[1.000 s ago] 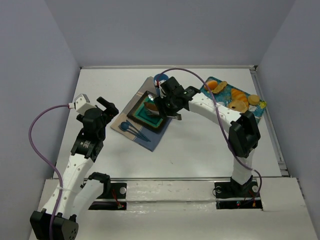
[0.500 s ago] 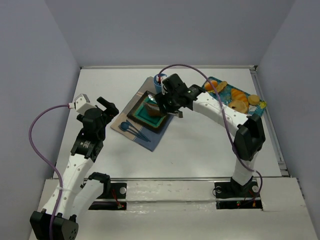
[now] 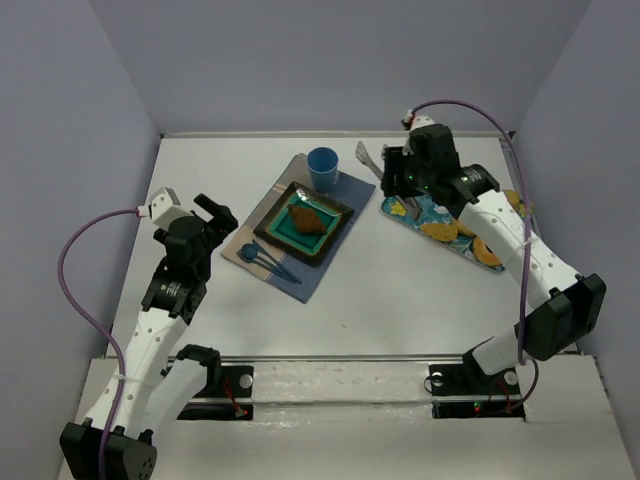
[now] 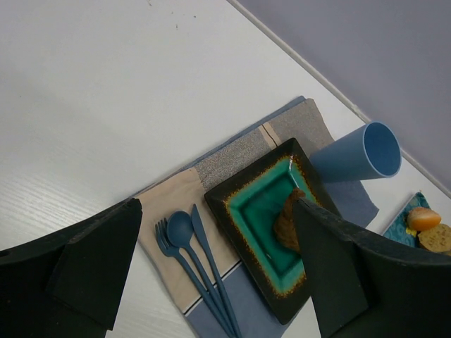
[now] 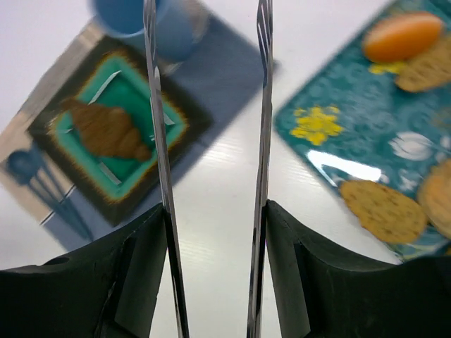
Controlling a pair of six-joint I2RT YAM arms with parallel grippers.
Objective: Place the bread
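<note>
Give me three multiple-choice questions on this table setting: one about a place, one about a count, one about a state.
1. Where does the brown croissant-shaped bread lie?
A. On the green plate
B. On the bare table
C. On the patterned tray

2. How many pieces of blue cutlery lie on the placemat?
A. Two
B. Three
C. Five

3. How do the tongs in the right gripper stand?
A. Clamped on a bread
B. Apart, with nothing between them
C. Lying flat on the table

Answers:
1 A, since the bread rests in the plate's green middle.
2 B, since a fork, a spoon and a knife lie side by side.
3 B, since the wrist view shows only table and placemat between the two blades.
</note>
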